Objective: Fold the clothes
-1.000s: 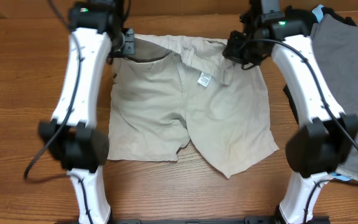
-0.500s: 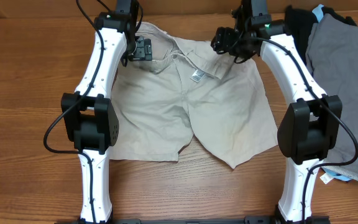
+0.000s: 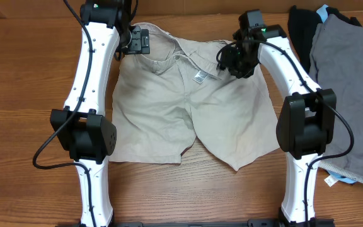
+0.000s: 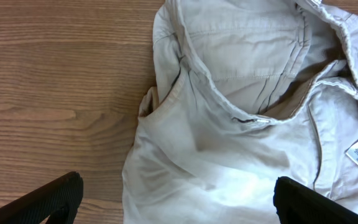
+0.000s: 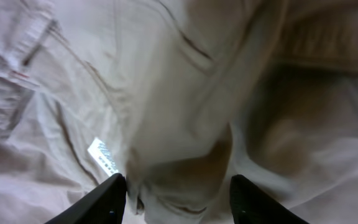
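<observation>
The clothes, beige shorts (image 3: pixel 194 113), lie spread on the wooden table with the waistband at the far side and a white label (image 3: pixel 200 77) showing inside. My left gripper (image 3: pixel 137 43) hovers over the waistband's left corner. In the left wrist view its fingers (image 4: pixel 48 199) stand wide open above the shorts (image 4: pixel 229 124), holding nothing. My right gripper (image 3: pixel 237 60) is low over the right part of the waistband. In the right wrist view it (image 5: pixel 179 202) is open, with a raised fold of the shorts (image 5: pixel 166 93) between its fingers, next to the label (image 5: pixel 103 155).
A grey garment (image 3: pixel 351 82) lies on the right edge of the table, with a black garment (image 3: pixel 300 25) beside it at the back. Bare wood stretches to the left of the shorts and along the front edge.
Both grippers have opened and let go of the waistband, which now lies flatter and farther back. The right gripper has shifted slightly nearer, over the waistband's right part.
</observation>
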You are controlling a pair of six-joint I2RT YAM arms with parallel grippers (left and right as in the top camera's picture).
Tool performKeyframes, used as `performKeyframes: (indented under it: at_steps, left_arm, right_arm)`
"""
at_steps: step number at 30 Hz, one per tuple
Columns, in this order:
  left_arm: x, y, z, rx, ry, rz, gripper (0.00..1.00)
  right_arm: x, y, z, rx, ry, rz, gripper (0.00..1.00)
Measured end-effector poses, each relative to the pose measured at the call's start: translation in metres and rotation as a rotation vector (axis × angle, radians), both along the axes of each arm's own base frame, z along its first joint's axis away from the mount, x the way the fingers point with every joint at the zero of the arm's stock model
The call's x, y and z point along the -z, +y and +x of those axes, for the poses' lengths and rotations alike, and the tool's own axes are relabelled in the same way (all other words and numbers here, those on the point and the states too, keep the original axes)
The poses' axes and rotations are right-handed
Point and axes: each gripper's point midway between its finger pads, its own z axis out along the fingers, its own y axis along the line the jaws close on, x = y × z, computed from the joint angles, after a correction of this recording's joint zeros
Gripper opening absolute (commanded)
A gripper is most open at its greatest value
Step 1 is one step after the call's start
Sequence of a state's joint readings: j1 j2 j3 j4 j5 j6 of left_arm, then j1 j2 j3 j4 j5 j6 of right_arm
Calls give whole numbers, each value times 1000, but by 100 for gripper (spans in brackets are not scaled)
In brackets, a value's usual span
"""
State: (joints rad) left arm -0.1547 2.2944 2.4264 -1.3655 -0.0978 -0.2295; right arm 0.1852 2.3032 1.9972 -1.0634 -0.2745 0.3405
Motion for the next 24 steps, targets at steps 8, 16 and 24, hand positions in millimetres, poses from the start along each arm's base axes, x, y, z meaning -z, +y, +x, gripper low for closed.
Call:
performKeyframes:
  at_steps: [8,16,24]
  left_arm:
    - [2,2,-6,-2,25,4,100]
    - [4,5,-11,-6,48,7,100]
    - [4,5,-11,-6,49,7,100]
  right_arm:
    - [2,12,8,40,-21,19,44]
    - [27,14,7,105,-9,33,24]
    - [29,26,9,99,-31,41,4]
